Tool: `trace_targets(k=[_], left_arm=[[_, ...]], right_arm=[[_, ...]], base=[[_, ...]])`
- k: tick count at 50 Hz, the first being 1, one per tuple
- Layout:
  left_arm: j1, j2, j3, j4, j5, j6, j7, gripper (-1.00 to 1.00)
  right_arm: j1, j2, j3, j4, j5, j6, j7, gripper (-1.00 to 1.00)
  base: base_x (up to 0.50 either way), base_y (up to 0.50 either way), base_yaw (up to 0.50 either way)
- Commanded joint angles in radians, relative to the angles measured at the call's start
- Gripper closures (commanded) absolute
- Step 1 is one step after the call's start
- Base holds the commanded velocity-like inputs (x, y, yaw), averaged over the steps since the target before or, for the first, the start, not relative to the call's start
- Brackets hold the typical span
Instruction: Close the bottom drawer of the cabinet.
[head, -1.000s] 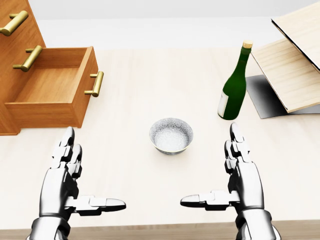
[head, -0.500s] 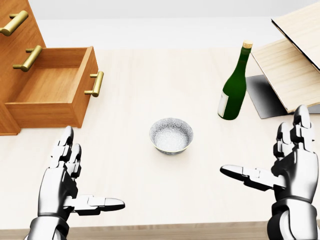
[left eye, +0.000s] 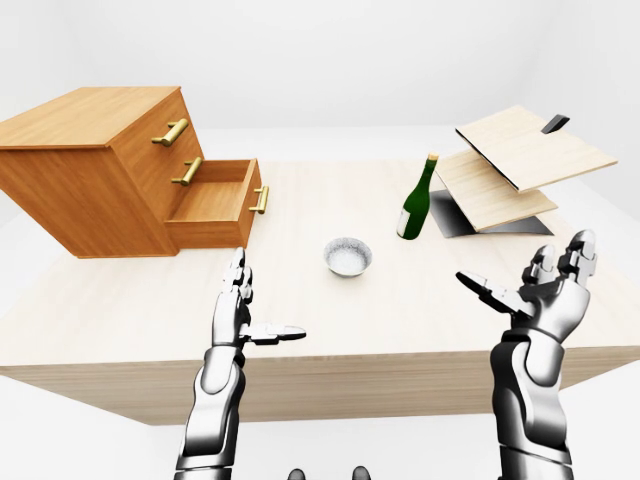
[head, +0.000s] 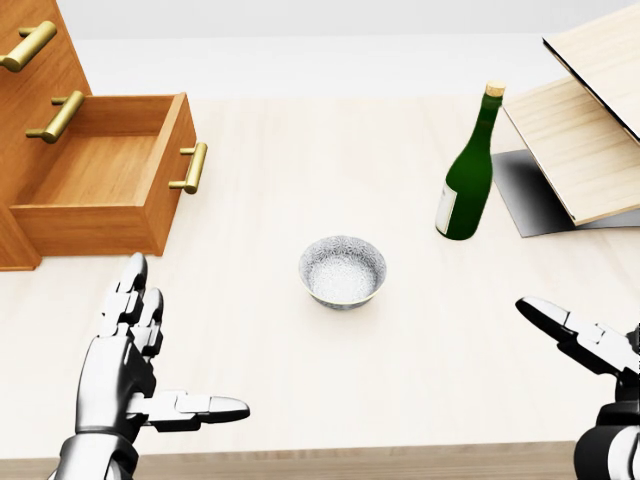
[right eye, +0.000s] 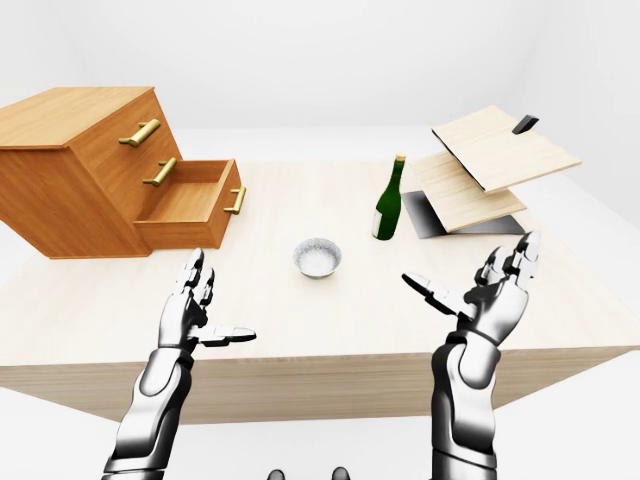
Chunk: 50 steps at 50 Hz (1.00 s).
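Your left hand hovers spread open over the near edge of the desk on its left side, fingers pointing away from you and thumb stuck out toward the middle, holding nothing. Your right hand is likewise splayed and empty, raised off the desk's right edge, well away from the work. Between the two hands and a little farther in sits a small silver bowl, with a green bottle standing beyond it toward the right, beside some leaning wooden boards. The bottom drawer lies up and slightly left of your left hand in the head view, pulled out from the cabinet at the desk's far left corner. Its brass handle faces the middle of the desk, so the sliding axis runs left to right across the view. The left hand is clearly the nearer one; I judge you should bring it to the right of the drawer's face and push leftward.
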Motion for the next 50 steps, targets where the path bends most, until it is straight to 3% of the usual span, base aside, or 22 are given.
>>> trace_targets(k=[1, 32, 50], left_arm=[[0.003, -0.001, -0.002, -0.001, -0.003, 0.000, -0.001, -1.00], [0.000, 0.000, -0.001, -0.004, 0.000, 0.006, 0.004, -1.00], [-0.006, 0.001, 0.002, 0.013, -0.001, -0.007, 0.002, -1.00]], right_arm=[[0.015, 0.004, 0.013, -0.005, 0.019, 0.000, 0.070, -1.00], [0.016, 0.008, 0.020, -0.013, 0.007, 0.000, 0.117, -1.00], [0.014, 0.009, 0.024, -0.007, 0.005, 0.000, 0.121, -1.00]], base=[[0.00, 0.00, 0.00], [0.23, 0.00, 0.00], [0.28, 0.00, 0.00]])
